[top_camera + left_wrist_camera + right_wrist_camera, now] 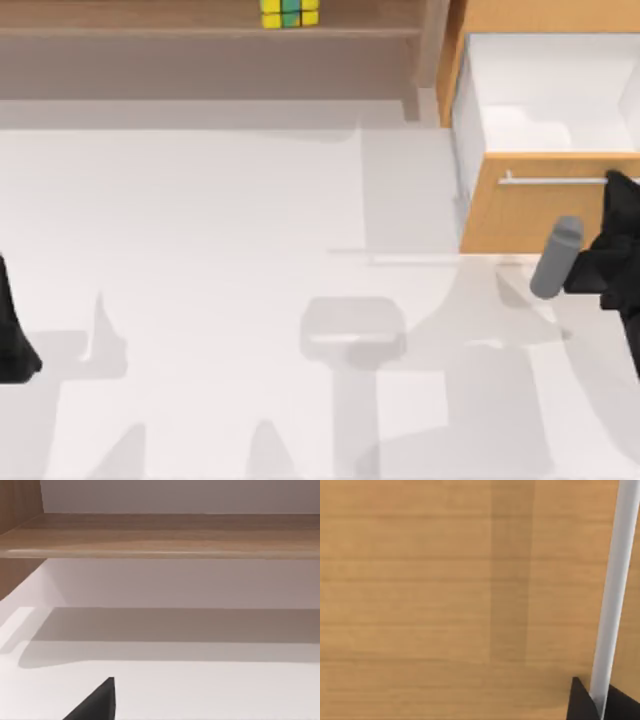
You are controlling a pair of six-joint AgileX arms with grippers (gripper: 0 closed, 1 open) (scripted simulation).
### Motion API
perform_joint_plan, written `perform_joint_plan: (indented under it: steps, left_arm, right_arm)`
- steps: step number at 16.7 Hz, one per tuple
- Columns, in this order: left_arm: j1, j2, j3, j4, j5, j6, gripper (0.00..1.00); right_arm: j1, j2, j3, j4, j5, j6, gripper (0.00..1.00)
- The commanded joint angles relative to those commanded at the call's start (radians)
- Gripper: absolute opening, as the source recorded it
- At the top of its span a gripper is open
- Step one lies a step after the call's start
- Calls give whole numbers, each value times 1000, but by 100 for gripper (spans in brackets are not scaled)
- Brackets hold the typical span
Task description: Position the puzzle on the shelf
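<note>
The puzzle [290, 12], a small cube of yellow, green and blue squares, rests on a board of the light-brown shelf [150, 32] at the back of the table, with no gripper near it. In the left wrist view the shelf board [165, 535] runs across above the white table. My right gripper [600, 704] is at the orange-wood drawer front, its dark fingertips [579, 700] close on either side of the thin metal handle [615, 590]. My left arm [12, 325] is parked at the table's left edge, with one dark fingertip [97, 700] showing.
The orange-wood cabinet [530, 210] stands at the back right, its drawer pulled out and the white inside [550, 95] showing. The shelf's vertical end post [430, 50] stands right beside it. My right arm [615, 250] reaches in from the right edge.
</note>
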Motion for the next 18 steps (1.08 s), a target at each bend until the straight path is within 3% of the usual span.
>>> perform_joint_plan:
  steps: [18]
  left_arm:
    - [0, 0, 0, 0, 0, 0, 100]
  right_arm:
    - [-65, 76, 246, -175, -67, 4, 0]
